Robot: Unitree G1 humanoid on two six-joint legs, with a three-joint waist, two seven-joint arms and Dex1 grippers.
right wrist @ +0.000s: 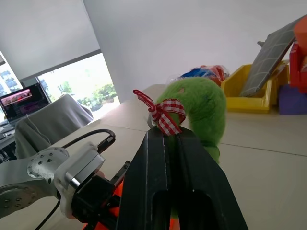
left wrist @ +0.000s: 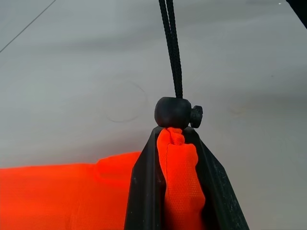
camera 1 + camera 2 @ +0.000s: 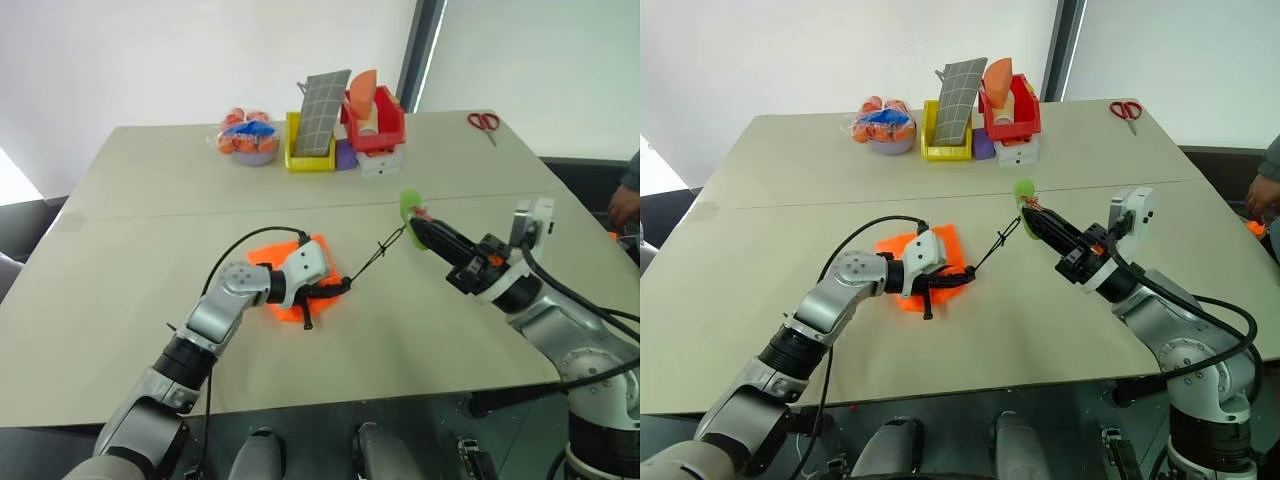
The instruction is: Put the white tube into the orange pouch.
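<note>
Left wrist view: my left gripper (image 2: 178,158) is clamped on the gathered neck of the orange pouch (image 3: 290,285), just under the black cord stopper (image 2: 175,112). The pouch lies flat on the grey table (image 3: 120,270), nearer its front edge than its far one. From there the black cord (image 3: 378,258) runs taut toward the right edge and up to the long, curved fuzzy green plush toy, pinched in my right gripper (image 3: 419,223). White tube: I cannot locate it.

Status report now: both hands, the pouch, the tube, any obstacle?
Left hand shut on orange pouch neck, at the cord stopper. Right hand shut on green plush toy, cord taut between. White tube not sighted. No obstacle near.
</note>
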